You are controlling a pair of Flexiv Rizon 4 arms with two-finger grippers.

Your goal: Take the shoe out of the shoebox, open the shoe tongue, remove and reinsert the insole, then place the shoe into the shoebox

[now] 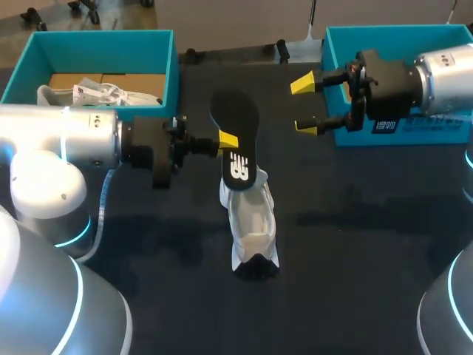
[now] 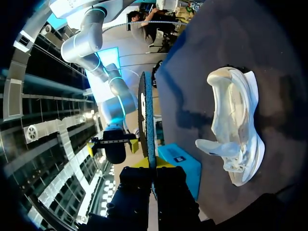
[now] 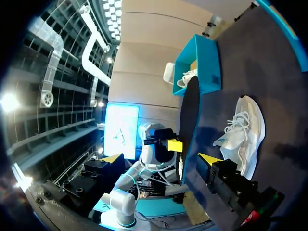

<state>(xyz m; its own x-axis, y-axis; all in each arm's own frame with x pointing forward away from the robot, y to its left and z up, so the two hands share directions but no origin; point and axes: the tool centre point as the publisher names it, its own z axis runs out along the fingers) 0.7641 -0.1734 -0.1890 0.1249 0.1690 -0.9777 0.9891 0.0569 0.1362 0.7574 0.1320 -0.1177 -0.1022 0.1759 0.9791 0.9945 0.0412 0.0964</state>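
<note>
My left gripper (image 1: 228, 139) is shut on the edge of a black insole (image 1: 238, 137), which hangs above the table over the far end of a white shoe (image 1: 251, 229). The shoe lies on the dark table with its opening facing up. In the left wrist view the insole (image 2: 147, 120) stands edge-on between the left gripper's (image 2: 153, 166) fingers, and the shoe (image 2: 236, 134) lies off to one side. My right gripper (image 1: 304, 105) is open and empty, in the air in front of the right teal box, facing the insole (image 3: 188, 115) and the shoe (image 3: 248, 130).
A teal shoebox (image 1: 96, 41) at the back left holds a second white shoe (image 1: 96, 95) on brown paper. Another teal box (image 1: 399, 33) stands at the back right, behind my right arm. Dark table surface lies around the shoe.
</note>
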